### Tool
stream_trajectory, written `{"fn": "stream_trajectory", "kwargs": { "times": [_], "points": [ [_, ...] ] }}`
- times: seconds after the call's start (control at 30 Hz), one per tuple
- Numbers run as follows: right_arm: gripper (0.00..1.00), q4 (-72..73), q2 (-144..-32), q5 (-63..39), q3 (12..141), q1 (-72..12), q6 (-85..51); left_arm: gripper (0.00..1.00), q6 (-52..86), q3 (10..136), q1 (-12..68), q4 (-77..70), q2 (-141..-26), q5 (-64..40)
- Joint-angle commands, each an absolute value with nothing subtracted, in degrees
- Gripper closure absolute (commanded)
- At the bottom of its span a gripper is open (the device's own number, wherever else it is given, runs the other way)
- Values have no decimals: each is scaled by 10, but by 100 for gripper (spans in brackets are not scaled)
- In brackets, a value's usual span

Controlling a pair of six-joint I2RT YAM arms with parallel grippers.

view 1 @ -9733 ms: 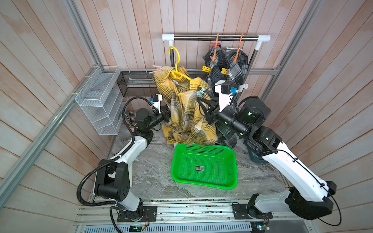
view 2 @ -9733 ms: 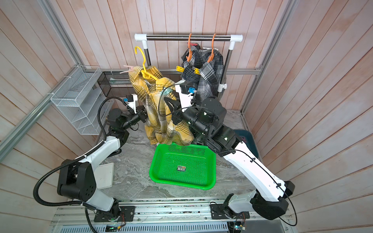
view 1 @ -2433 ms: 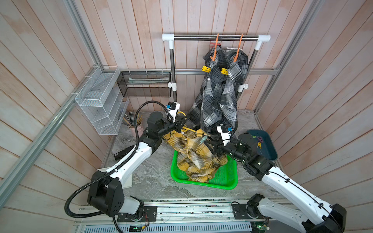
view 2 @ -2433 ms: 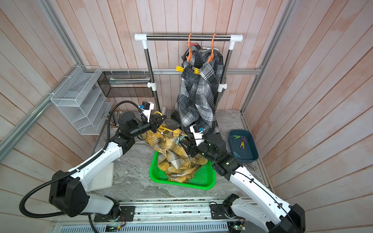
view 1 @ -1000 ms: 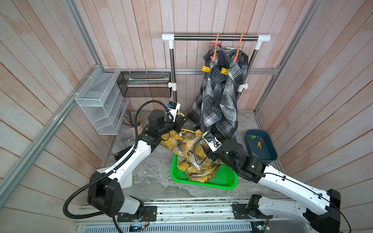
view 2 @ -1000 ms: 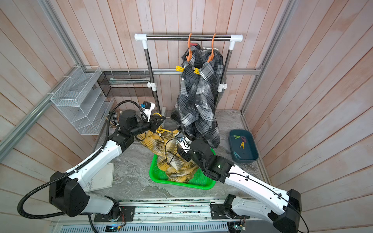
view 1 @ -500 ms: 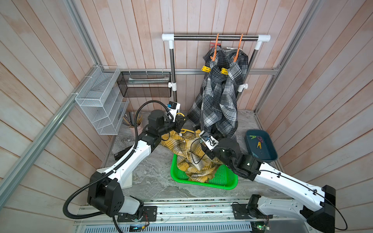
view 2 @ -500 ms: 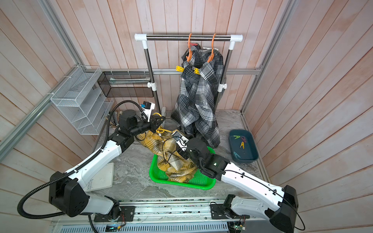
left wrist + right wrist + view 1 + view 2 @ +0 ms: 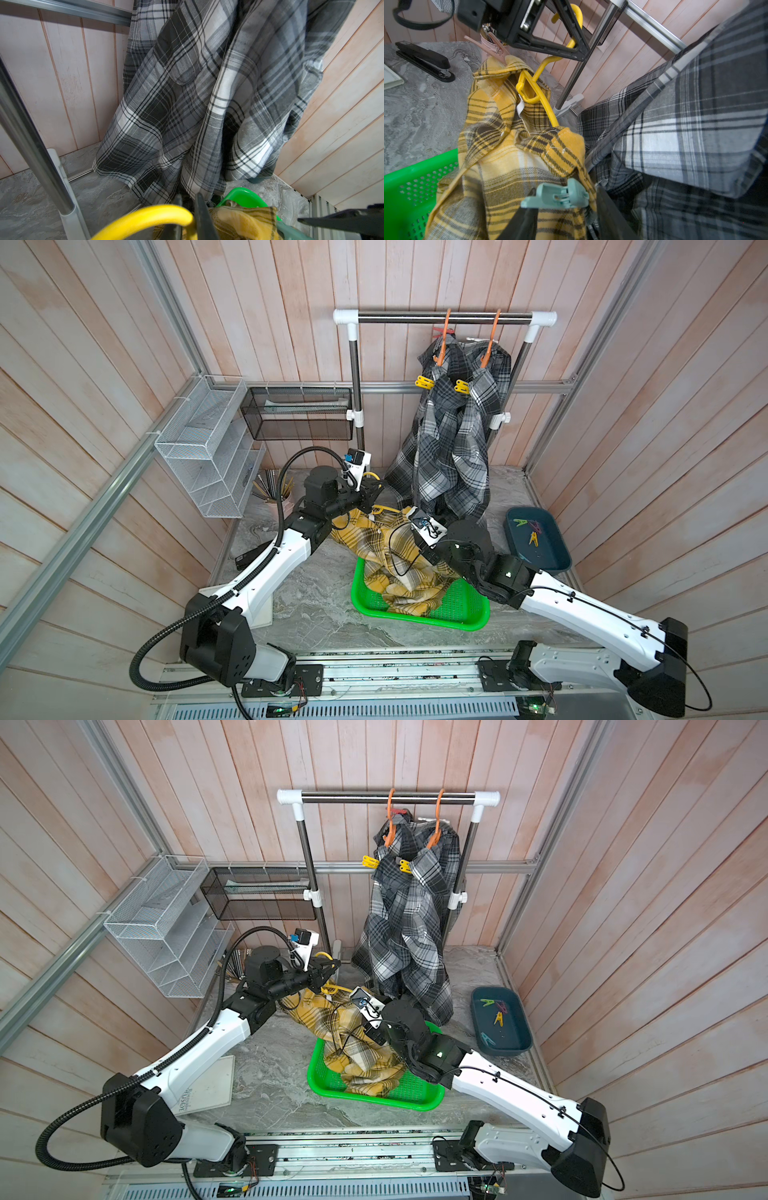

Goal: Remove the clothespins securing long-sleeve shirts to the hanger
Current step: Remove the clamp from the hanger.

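Note:
My left gripper (image 9: 376, 489) is shut on the hook of a yellow hanger (image 9: 542, 97) and holds it low over the table. The yellow plaid shirt (image 9: 386, 556) droops from it into the green basket (image 9: 473, 614). A teal clothespin (image 9: 556, 197) is clipped on the shirt's near shoulder. It lies between the spread fingers of my right gripper (image 9: 566, 199), which is open around it. A pale pink clothespin (image 9: 500, 52) grips the far shoulder. Two grey plaid shirts (image 9: 453, 448) hang on orange hangers (image 9: 445, 335), pinned by yellow clothespins (image 9: 424, 382).
A dark blue tray (image 9: 557, 560) at the right holds several loose clothespins (image 9: 532, 537). The rack's rail (image 9: 415, 316) and its post (image 9: 357, 414) stand just behind my left gripper. A stapler (image 9: 423, 60), a cup of sticks (image 9: 274, 493) and wire shelves (image 9: 208, 448) fill the left.
Over the last second my right arm has moved only slightly at the yellow shirt's shoulder. The left arm and hanger have stayed put, after coming down from rack height earlier.

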State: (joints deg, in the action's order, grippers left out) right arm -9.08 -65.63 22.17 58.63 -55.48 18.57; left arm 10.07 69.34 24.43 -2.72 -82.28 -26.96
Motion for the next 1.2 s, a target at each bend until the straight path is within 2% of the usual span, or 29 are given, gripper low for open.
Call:
{"fn": "stream_trajectory", "kwargs": {
  "times": [0.0,0.1,0.5,0.63,1.0,1.17],
  "points": [
    [49,-87,-663,220,606,-557,194,100,86,707,244,-34,-815,-283],
    [51,-86,-669,219,613,-555,194,100,85,706,244,-31,-813,-283],
    [82,-100,-680,219,627,-554,197,100,81,695,244,-31,-810,-278],
    [100,-119,-681,217,643,-552,195,100,80,689,244,-35,-811,-276],
    [100,-193,-657,195,723,-539,118,100,72,662,243,-52,-812,-264],
    [100,-271,-622,193,703,-524,-1,100,73,650,243,-61,-808,-263]
  ]
}}
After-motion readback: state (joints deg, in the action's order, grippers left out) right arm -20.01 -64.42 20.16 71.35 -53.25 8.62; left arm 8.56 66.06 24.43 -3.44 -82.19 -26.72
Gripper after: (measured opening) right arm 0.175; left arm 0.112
